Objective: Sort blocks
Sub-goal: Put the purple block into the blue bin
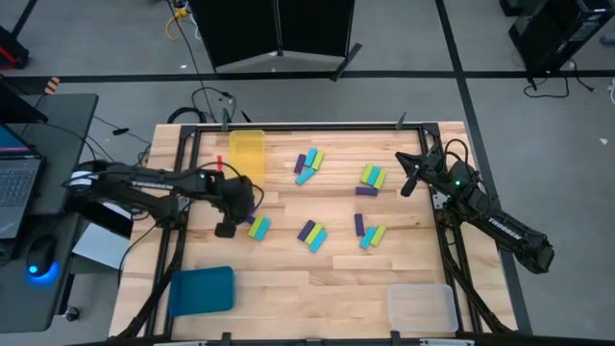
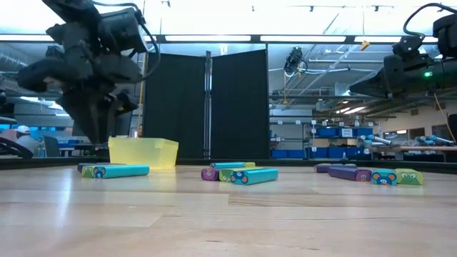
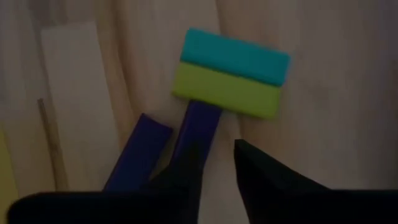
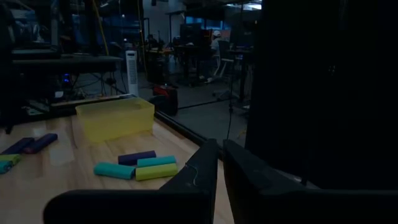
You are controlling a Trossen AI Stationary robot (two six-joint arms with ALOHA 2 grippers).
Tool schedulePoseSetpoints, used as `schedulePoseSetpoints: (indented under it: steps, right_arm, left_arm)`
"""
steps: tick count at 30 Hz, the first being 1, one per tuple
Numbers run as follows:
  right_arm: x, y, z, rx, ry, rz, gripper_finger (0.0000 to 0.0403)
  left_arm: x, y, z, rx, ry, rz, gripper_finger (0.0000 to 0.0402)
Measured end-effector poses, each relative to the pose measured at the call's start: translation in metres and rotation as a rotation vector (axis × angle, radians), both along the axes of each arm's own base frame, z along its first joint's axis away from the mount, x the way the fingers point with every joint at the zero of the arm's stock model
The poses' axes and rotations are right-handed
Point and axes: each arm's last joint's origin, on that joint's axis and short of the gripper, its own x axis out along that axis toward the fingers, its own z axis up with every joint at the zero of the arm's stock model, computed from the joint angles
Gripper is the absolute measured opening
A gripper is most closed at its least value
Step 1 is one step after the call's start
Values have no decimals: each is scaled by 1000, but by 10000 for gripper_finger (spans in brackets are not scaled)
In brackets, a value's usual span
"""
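A: Where is there room on the counter [image 1: 336, 279]?

B: The near half is mostly bare wood, between the blue tray [image 1: 202, 290] at the near-left corner and the clear tray [image 1: 421, 308] at the near-right. The yellow tray [image 1: 246, 152] sits at the far edge, left of centre.

A: And the blocks [image 1: 309, 165]?

B: Scattered in small clusters across the middle, purple, cyan and yellow-green. One cluster lies near the yellow tray, one to the right near the right arm, two nearer the centre, and a cyan and green pair [image 1: 258, 227] just beside the left pincer [image 1: 226, 229].

A: What is the left pincer doing?

B: It hangs over the left part of the counter, pointing down. In its wrist view the fingers [image 3: 261, 171] stand narrowly apart above a purple block [image 3: 198, 127], with a second purple one [image 3: 140, 149] beside it; I cannot tell whether they touch it.

A: The right one?

B: The right pincer [image 1: 410, 179] is raised near the counter's far-right edge, fingers nearly together, holding nothing.

A: Anything hard to make out?

B: The low view cuts off the left arm's top, and the wrist views are dim. Behind the counter stand black panels [image 2: 207, 107], shelving and ceiling lights; a laptop [image 1: 17, 187] sits on a desk to the left.
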Motion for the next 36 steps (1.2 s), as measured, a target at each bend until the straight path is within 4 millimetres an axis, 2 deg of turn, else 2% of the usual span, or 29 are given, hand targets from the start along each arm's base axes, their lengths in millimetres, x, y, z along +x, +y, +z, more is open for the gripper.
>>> schedulePoseSetpoints:
  steps: [6, 13, 29, 36]
  right_arm:
    - [0, 0, 0, 0, 0, 0, 39]
    - [0, 0, 0, 0, 0, 0, 39]
    - [0, 0, 0, 0, 0, 0, 39]
    - [0, 0, 0, 0, 0, 0, 39]
  left_arm:
    - [5, 1, -12, 30, 69, 37, 156]
    - [8, 2, -21, 62, 123, 54, 185]
    - [17, 3, -43, 54, 218, 71, 189]
    - [17, 3, -44, 40, 229, 126, 178]
